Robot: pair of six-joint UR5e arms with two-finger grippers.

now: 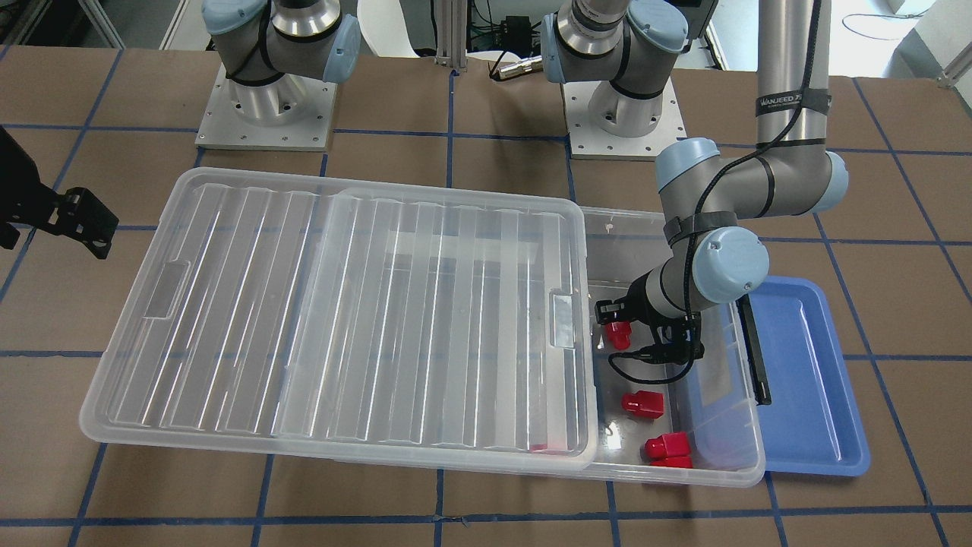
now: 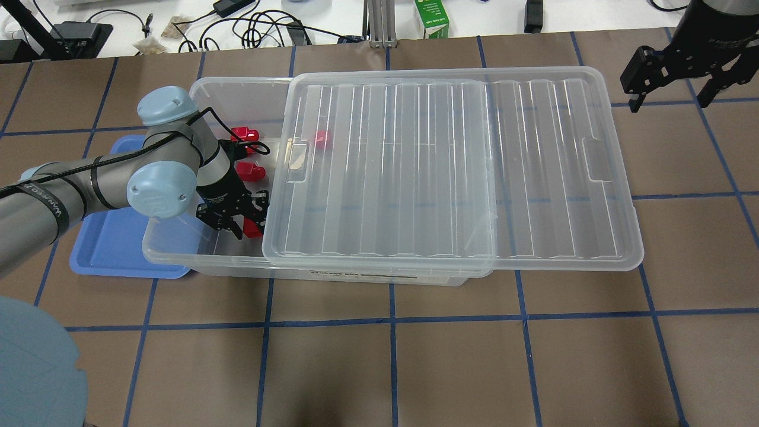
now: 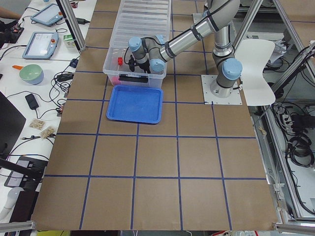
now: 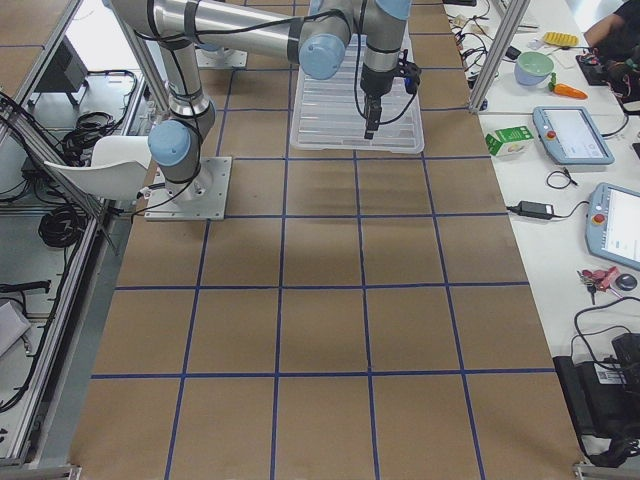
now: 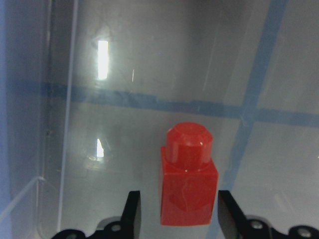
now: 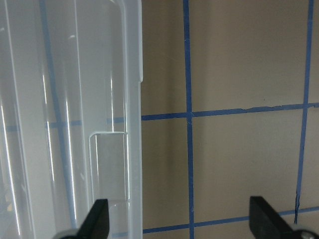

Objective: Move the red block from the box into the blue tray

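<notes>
My left gripper (image 2: 244,224) is down inside the open end of the clear box (image 2: 178,252). Its fingers are open on either side of a red block (image 5: 188,184) that lies on the box floor, stub pointing away. That block also shows in the front view (image 1: 617,332). Two more red blocks (image 1: 642,403) (image 1: 668,450) lie in the same open end, and another (image 2: 322,138) shows through the lid. The blue tray (image 2: 112,243) lies against the box's end and holds nothing. My right gripper (image 2: 676,83) hangs open and empty over the table past the lid's far end.
The ribbed clear lid (image 2: 445,172) is slid sideways and overhangs the box's far end, covering most of it. A black latch (image 1: 755,349) sits on the box's end wall beside the tray. The brown table (image 2: 415,356) has blue tape lines.
</notes>
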